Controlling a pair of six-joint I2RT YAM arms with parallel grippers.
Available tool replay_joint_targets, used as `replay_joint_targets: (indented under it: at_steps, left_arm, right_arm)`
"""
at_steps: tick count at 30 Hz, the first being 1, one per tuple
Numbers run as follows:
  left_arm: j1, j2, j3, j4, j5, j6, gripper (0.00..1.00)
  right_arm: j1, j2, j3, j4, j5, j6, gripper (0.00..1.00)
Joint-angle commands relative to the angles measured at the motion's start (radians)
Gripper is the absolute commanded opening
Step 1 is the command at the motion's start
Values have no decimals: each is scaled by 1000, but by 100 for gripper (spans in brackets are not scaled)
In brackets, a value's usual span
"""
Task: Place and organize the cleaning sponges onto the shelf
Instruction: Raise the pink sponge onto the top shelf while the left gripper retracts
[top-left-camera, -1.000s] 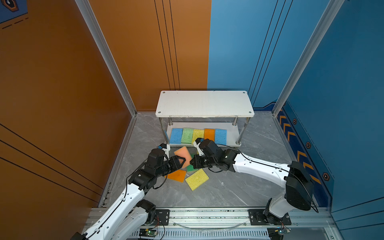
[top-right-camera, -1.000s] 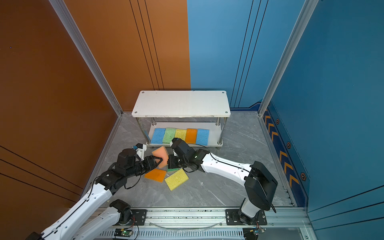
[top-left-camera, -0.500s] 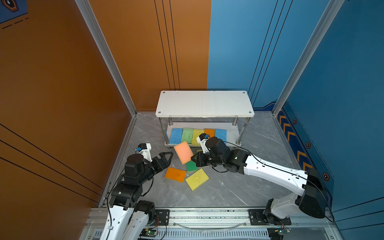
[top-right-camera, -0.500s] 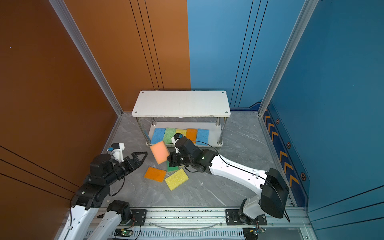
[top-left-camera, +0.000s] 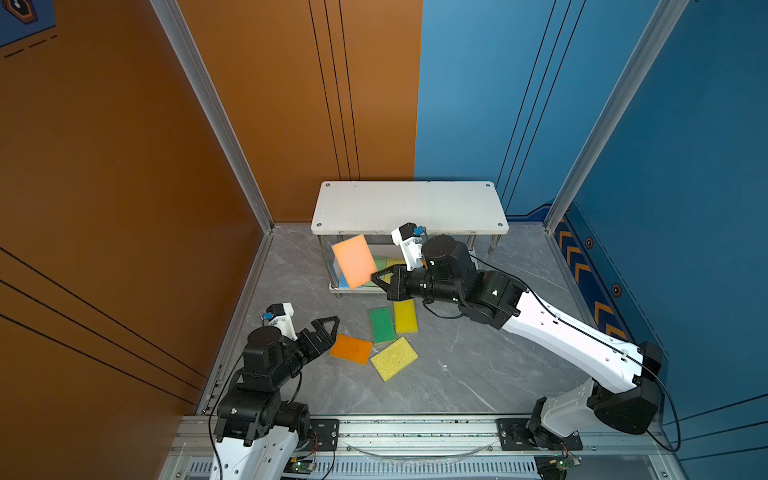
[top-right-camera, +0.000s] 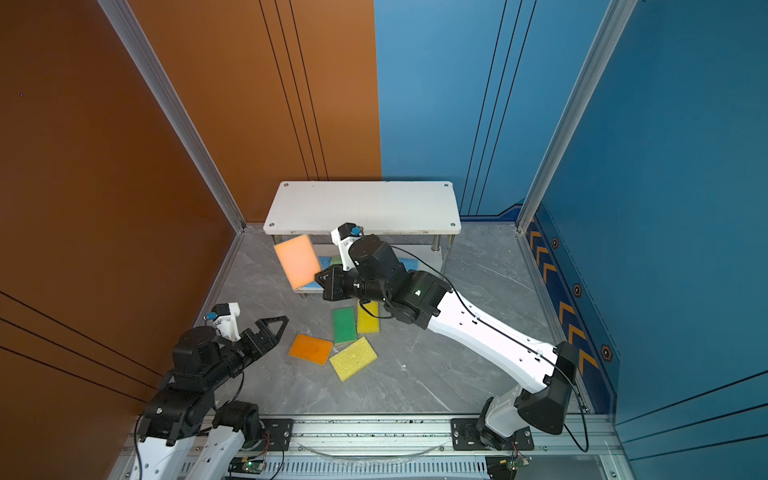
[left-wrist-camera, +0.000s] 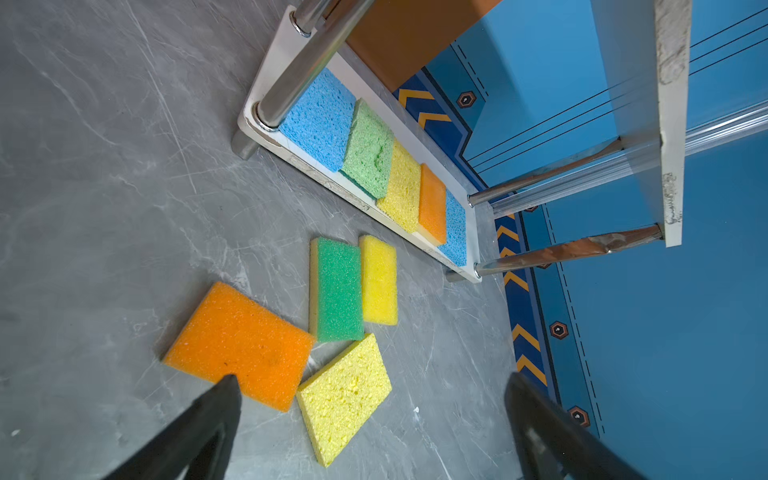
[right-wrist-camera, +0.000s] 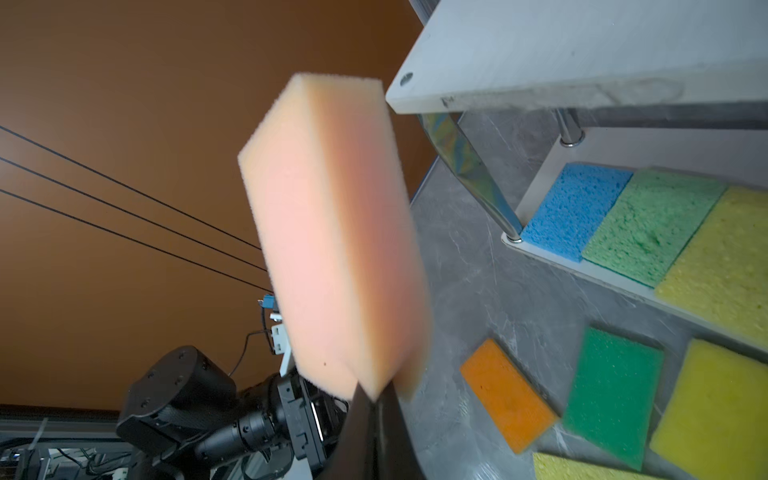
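Sponge (top-left-camera: 353, 259), peach, stands pinched in right claw (top-left-camera: 377, 277), just near the shelf (top-left-camera: 409, 205) left end. Left claw (top-left-camera: 330, 330) spread, empty.

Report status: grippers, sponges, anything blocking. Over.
Right gripper shut on peach sponge, raised before shelf. Left gripper open, empty. Five sponges on lower board, four sponges on floor. Front post close to held sponge.

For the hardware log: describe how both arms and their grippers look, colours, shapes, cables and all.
Both arms match: white shell links, as on the right arm and left arm, with black round joints and thin black cables looping alongside. The left gripper and right gripper are black, with pointed, triangular open-frame fingers. Each wrist carries a white camera mount with a blue plug.
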Motion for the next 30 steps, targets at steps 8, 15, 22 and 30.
replay_joint_targets:
  at_steps: [8, 15, 22, 30]
  left_arm:
    - [24, 3, -18, -10, 66, 26, 100]
    - [38, 19, -13, -10, 95, 33, 100]
    - [49, 43, 4, -10, 115, 51, 100]
    - [60, 57, 11, -10, 124, 60, 99]
  right_arm:
    - [-89, 281, 374, -43, -97, 64, 0]
    - [-139, 421, 504, 16, -127, 157, 0]
    - [-157, 514, 583, 51, -157, 212, 0]
    - [-158, 573, 615, 92, -166, 246, 26]
